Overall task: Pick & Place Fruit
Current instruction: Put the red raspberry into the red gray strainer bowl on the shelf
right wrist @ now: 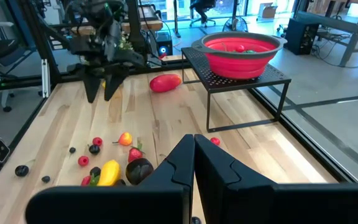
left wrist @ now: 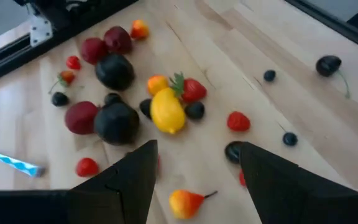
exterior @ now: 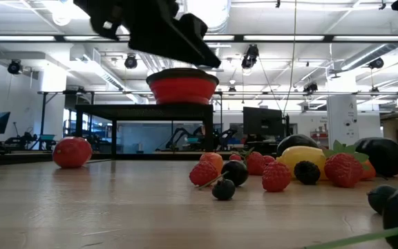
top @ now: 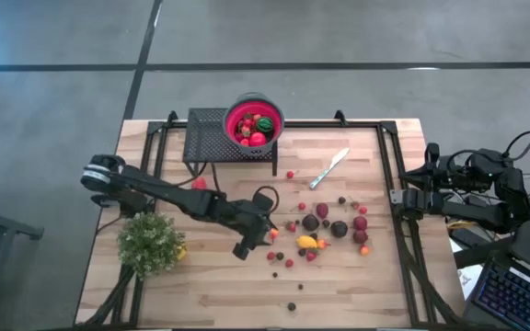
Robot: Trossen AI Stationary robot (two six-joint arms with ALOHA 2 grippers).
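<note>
- The fruit [top: 325,225] is being shown, in the high view, as a loose scatter on the table [top: 219,294], right of its middle and toward the right edge; more pieces are already lying in the red bowl [top: 254,121], which is being carried on a black mesh stand [top: 208,138] at the far edge. That bowl is judged to be the goal. The left gripper [top: 249,241] is being held just left of the scatter, its jaws apart with nothing between them, apparently for a pick. A silver knife [top: 329,168] and a bushy plant [top: 150,242] are being left alone.
- In the low view, berries and a yellow lemon [exterior: 302,158] are being seen clustered on the wood, with one larger red piece [exterior: 72,151] lying apart; the bowl is being kept raised on its stand behind them.
- In the left wrist view, the open fingers [left wrist: 132,177] are being aimed over small pieces at the near fringe of the pile, among them an orange pear-like fruit [left wrist: 185,202].
- In the right wrist view, the right gripper [right wrist: 194,163] is being kept closed and empty at the right edge, evidently waiting clear of the work.
</note>
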